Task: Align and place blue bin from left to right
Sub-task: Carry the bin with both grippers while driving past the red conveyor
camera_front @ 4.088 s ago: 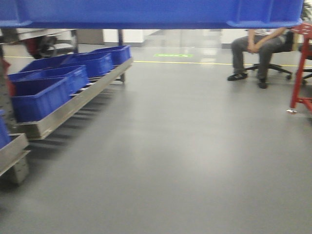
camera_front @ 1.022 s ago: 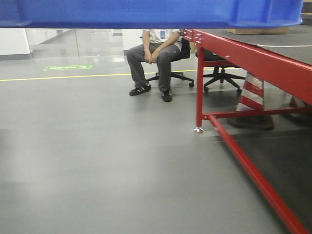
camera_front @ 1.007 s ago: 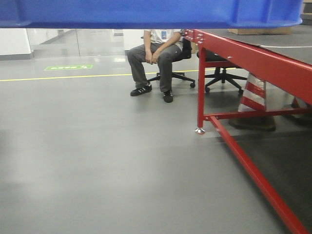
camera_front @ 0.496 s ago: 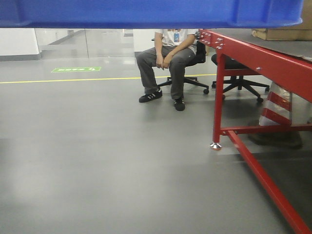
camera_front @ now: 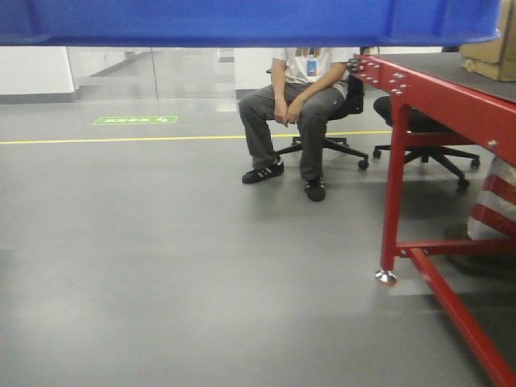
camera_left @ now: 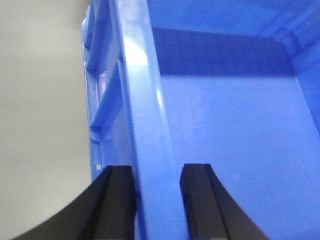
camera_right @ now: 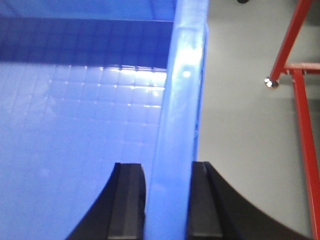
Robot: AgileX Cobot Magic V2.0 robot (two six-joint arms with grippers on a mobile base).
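Note:
The blue bin [camera_front: 242, 20] is held up in the air; its underside fills the top strip of the front view. In the left wrist view my left gripper [camera_left: 157, 172] is shut on the bin's left rim [camera_left: 145, 100], one black finger outside the wall and one inside. In the right wrist view my right gripper [camera_right: 167, 170] is shut on the bin's right rim [camera_right: 182, 75] in the same way. The bin's inside [camera_right: 75, 125] looks bare, with a smooth, plain blue floor. No gripper shows in the front view.
A red steel-framed table [camera_front: 439, 105] stands at the right, its leg and foot [camera_front: 386, 276] close by, a cardboard box [camera_front: 492, 56] on top. A seated person [camera_front: 298, 105] on an office chair is ahead. Grey floor with a yellow line [camera_front: 121, 139] lies to the left.
The view has swung right, away from the rack of blue bins, and then drifted so that the red table and the seated person shift right and grow nearer. Both grips on the bin look unchanged.

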